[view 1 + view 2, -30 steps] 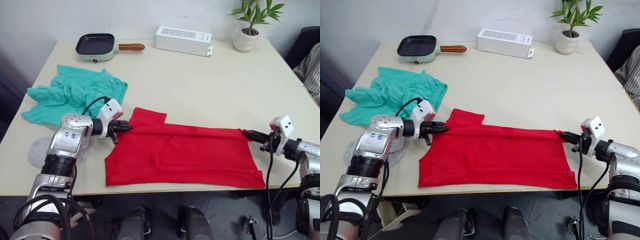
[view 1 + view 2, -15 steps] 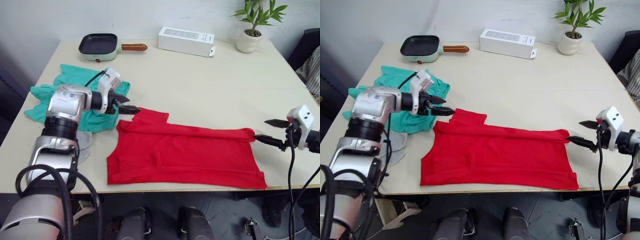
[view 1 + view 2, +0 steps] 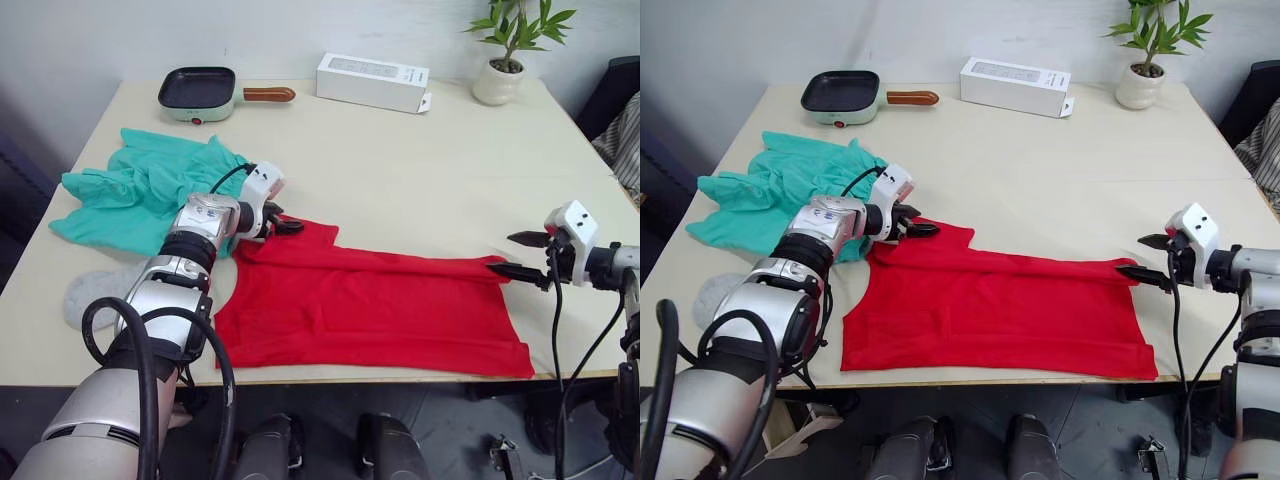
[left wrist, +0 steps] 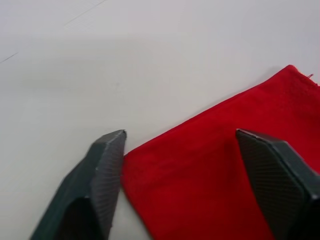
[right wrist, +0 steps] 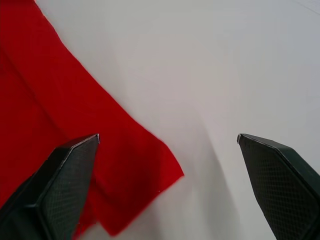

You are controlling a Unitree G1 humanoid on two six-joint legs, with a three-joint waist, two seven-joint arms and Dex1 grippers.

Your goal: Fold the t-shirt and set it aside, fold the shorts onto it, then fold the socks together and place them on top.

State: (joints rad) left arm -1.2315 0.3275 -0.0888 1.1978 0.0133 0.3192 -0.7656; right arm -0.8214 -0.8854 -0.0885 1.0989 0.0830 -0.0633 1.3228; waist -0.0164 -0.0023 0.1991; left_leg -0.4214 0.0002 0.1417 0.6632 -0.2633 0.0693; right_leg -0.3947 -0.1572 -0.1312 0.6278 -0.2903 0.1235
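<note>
The red t-shirt (image 3: pixel 370 305) lies folded lengthwise along the near edge of the desk (image 3: pixel 420 170), and serves as my landmark. The left pincer (image 3: pixel 284 226) hovers at the shirt's sleeve corner with its fingers apart, the teal shorts (image 3: pixel 145 185) bunched just beyond it. The right pincer (image 3: pixel 520 254) stands spread wide just off the shirt's opposite end, clamped on nothing.

One red t-shirt (image 3: pixel 370 305), one teal shorts (image 3: pixel 145 185), one pair of grey socks (image 3: pixel 95 292), one pan (image 3: pixel 200 91), one box (image 3: pixel 372 81), one plant (image 3: pixel 500 52).
</note>
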